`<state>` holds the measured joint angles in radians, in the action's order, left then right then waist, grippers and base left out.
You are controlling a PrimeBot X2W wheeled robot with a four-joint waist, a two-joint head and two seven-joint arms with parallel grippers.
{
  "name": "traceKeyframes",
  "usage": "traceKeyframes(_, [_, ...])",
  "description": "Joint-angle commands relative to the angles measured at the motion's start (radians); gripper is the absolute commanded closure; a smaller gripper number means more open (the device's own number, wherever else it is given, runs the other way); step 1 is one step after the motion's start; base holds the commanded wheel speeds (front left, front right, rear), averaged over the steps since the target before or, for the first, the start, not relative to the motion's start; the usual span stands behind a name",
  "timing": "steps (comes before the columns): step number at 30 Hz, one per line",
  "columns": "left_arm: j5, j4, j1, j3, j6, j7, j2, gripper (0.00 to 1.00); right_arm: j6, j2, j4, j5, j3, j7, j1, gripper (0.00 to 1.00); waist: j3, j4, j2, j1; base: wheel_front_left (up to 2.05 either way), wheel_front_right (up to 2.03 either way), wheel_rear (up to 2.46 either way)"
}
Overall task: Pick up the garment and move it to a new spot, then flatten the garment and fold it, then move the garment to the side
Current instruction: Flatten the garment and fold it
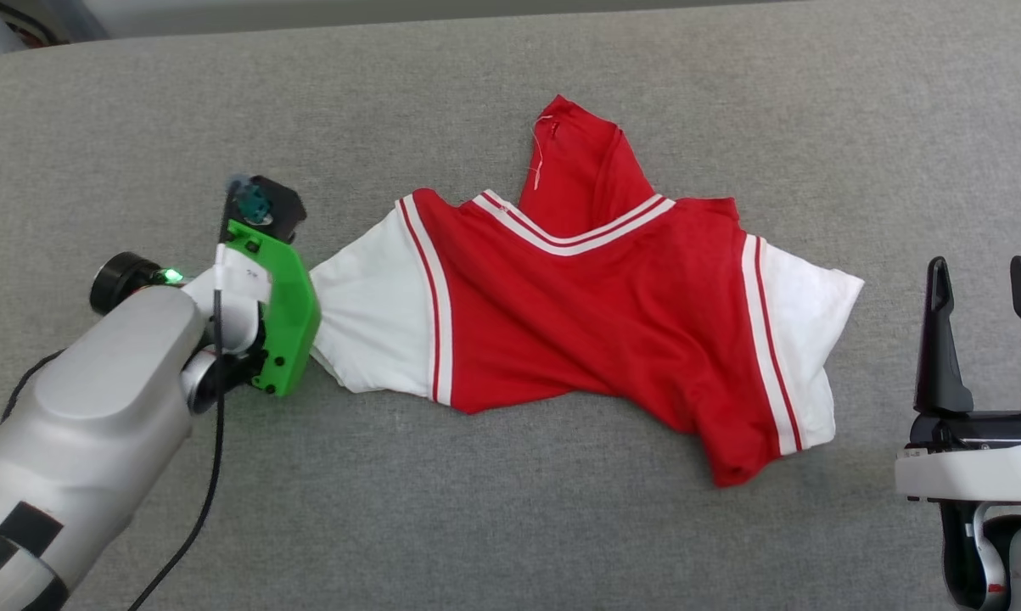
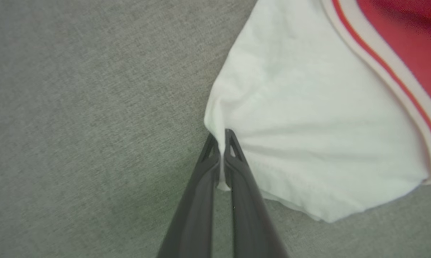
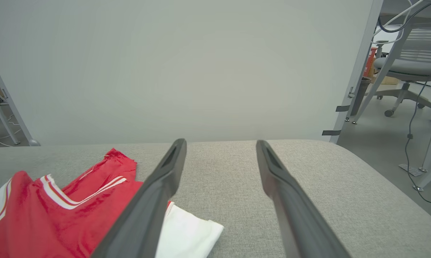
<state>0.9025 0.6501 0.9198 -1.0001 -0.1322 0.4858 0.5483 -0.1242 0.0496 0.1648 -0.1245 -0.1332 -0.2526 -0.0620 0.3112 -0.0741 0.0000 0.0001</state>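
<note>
- Garment [image 1: 595,314] is seen crumpled mid-way across the grey padded surface [image 1: 510,526]; not flattened, folded or set aside yet.
- Left gripper [image 2: 222,141]: jaws pinched together on the white sleeve [image 2: 308,125] edge; whether lift-off has begun is hard to judge.
- Right gripper [image 1: 979,267]: jaws wide apart, nothing held, parked near the garment, not touching.

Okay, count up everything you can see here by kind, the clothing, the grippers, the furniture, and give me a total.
Garments: 1, the garment, red with white sleeves
Grippers: 2, the left gripper shut on the garment, the right gripper open and apart from it
Padded surfaces: 1, the grey padded surface under the garment
Office chairs: 1, the office chair in the background
Total: 5
</note>
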Motion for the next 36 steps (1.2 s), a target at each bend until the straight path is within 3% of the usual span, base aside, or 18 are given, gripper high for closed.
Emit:
traceKeyframes(1, [0.004, 0.029, -0.028, 0.003, 0.002, -0.023, 0.033, 1.0, -0.007, 0.001, 0.003, 0.012, -0.002, -0.009, 0.005, 0.0, -0.033, 0.03, 0.0, -0.0001, 0.0, 0.0, 0.0])
traceKeyframes(7, [0.034, 0.13, -0.067, 0.027, 0.002, -0.074, 0.096, 1.0, -0.007, 0.001, -0.001, 0.022, -0.006, -0.009, 0.02, 0.0, -0.049, 0.04, 0.0, -0.0001, 0.0, 0.0, 0.0])
traceKeyframes(12, [0.051, 0.199, -0.105, 0.038, 0.003, -0.129, 0.086, 1.0, -0.007, 0.001, -0.02, 0.035, -0.016, -0.009, 0.031, 0.0, -0.05, 0.042, 0.0, -0.0001, 0.0, 0.0, 0.0])
traceKeyframes(14, [0.046, 0.211, -0.11, 0.047, 0.012, -0.193, 0.066, 0.5, -0.007, 0.001, -0.024, 0.046, -0.019, -0.009, 0.029, 0.0, -0.055, 0.048, 0.0, -0.0001, 0.0, 0.0, 0.0])
traceKeyframes(15, [0.042, 0.215, -0.113, 0.054, 0.018, -0.238, 0.055, 0.0, -0.007, 0.001, -0.022, 0.056, -0.019, -0.009, 0.023, 0.0, -0.062, 0.051, 0.0, -0.0001, 0.0, 0.0, 0.0])
traceKeyframes(19, [0.002, 0.211, -0.117, 0.076, 0.058, -0.447, 0.034, 0.0, -0.007, 0.027, -0.01, 0.079, -0.019, -0.009, -0.006, 0.0, -0.093, 0.064, 0.0, -0.0001, 0.0, 0.0, 0.0])
traceKeyframes(23, [-0.033, 0.172, -0.146, 0.11, 0.135, -0.679, 0.02, 0.0, -0.007, 0.099, -0.004, 0.072, -0.006, -0.009, -0.061, 0.0, -0.131, 0.084, 0.0, -0.0001, 0.0, 0.0, 0.0])
traceKeyframes(27, [-0.064, 0.069, -0.199, 0.167, 0.225, -0.744, 0.021, 0.0, -0.007, 0.21, -0.052, 0.039, 0.053, -0.009, -0.122, 0.0, -0.158, 0.104, 0.0, -0.0001, 0.0, 0.0, 0.0])
traceKeyframes(30, [-0.129, -0.098, -0.262, 0.278, 0.315, -0.747, 0.036, 0.0, -0.007, 0.31, -0.109, -0.004, 0.149, 0.025, -0.167, 0.0, -0.168, 0.116, 0.0, -0.0001, 0.0, 0.0, 0.0])
traceKeyframes(33, [-0.225, -0.301, -0.394, 0.396, 0.42, -0.747, 0.026, 0.0, -0.007, 0.425, -0.134, -0.104, 0.27, 0.159, -0.235, 0.0, -0.171, 0.13, 0.0, -0.0001, 0.0, 0.0, 0.0])
traceKeyframes(36, [-0.311, -0.452, -0.517, 0.49, 0.485, -0.747, 0.006, 0.0, -0.007, 0.53, -0.137, -0.23, 0.389, 0.321, -0.3, 0.0, -0.163, 0.139, 0.0, -0.0001, 0.0, 0.0, 0.0])
